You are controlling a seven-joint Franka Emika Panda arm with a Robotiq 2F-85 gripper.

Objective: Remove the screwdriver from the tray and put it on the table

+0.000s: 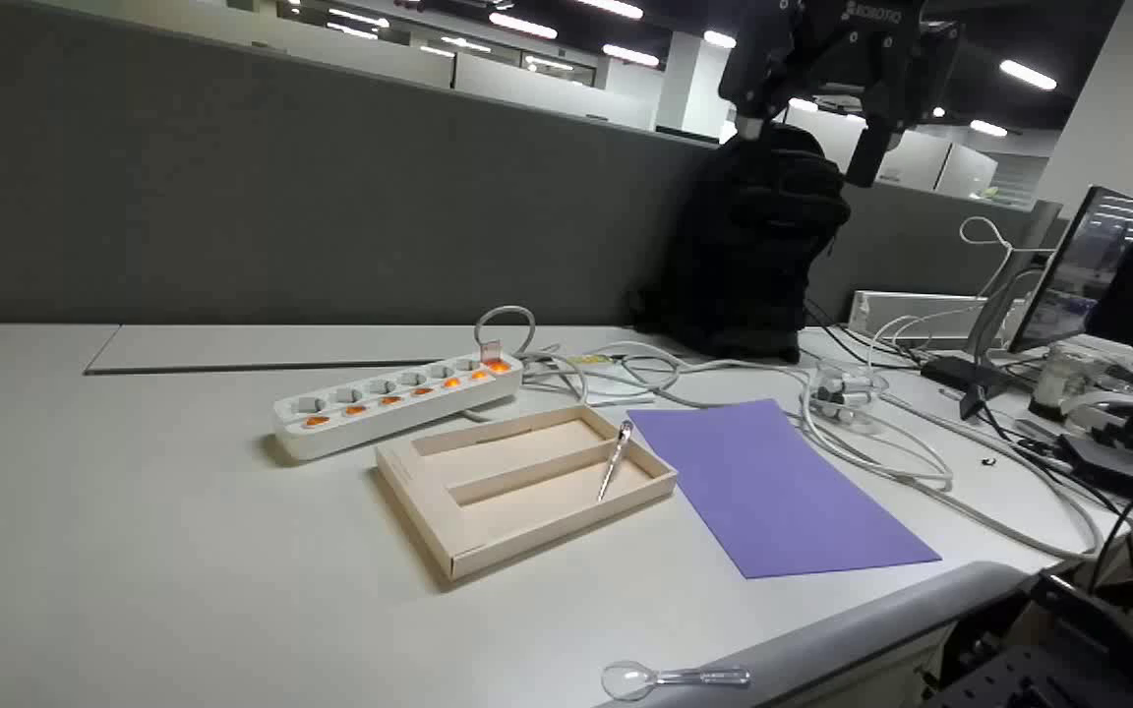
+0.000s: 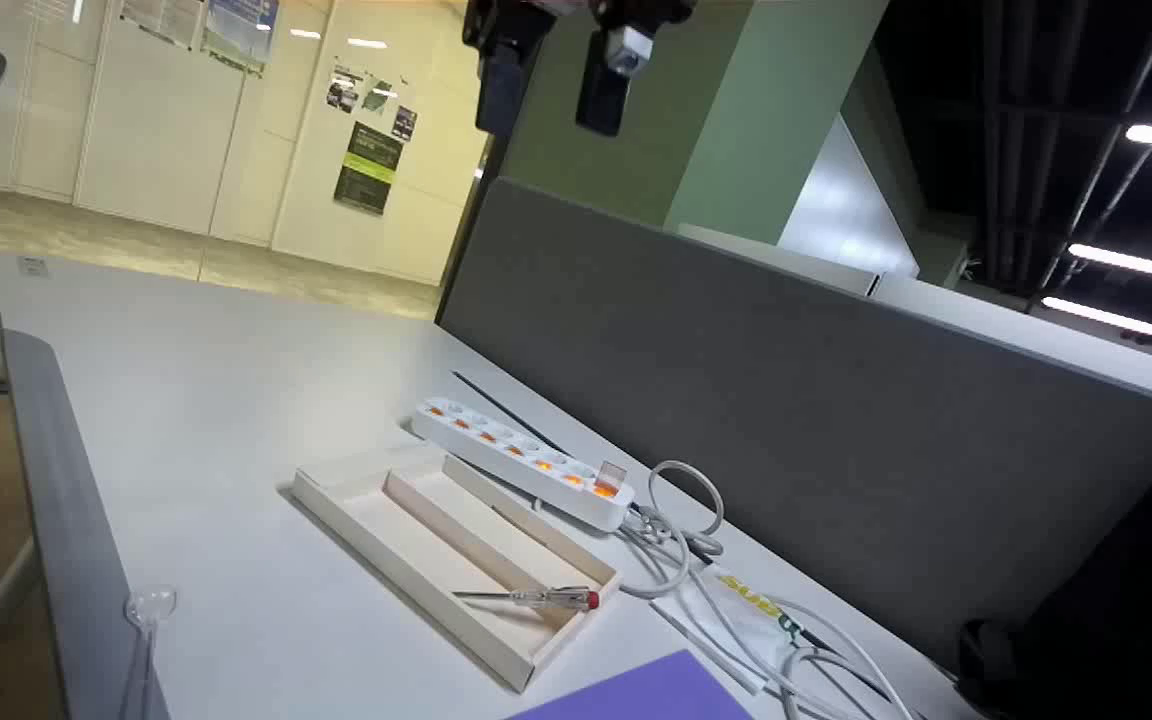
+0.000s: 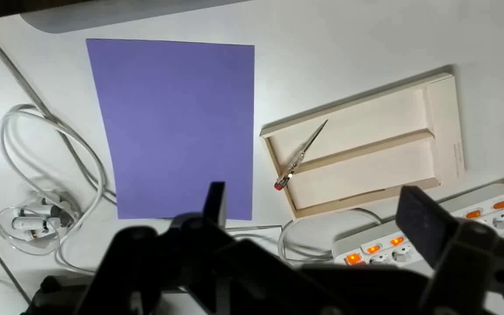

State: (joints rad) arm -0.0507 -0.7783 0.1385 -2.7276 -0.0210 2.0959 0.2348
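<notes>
The screwdriver (image 1: 615, 459) has a clear handle with a red end and a thin metal shaft. It lies slanted across the tray (image 1: 429, 521), its handle over the end rim near the divider and its tip in one long compartment. It also shows in an exterior view (image 2: 541, 597) and the wrist view (image 3: 298, 157). The light-wood tray sits on the grey-white table (image 1: 232, 551). My gripper (image 1: 810, 147) is high above the table, apart from the tray. Its fingers are wide apart with nothing between them, as the wrist view (image 3: 315, 199) shows.
A purple sheet (image 1: 783, 492) lies beside the tray's end. A white power strip (image 1: 399, 408) stands along the tray's long side. Loose cables (image 1: 881, 467) lie behind the sheet. A clear spoon (image 1: 630, 680) lies at the front edge. A backpack (image 1: 753, 246) leans on the grey partition (image 1: 330, 197).
</notes>
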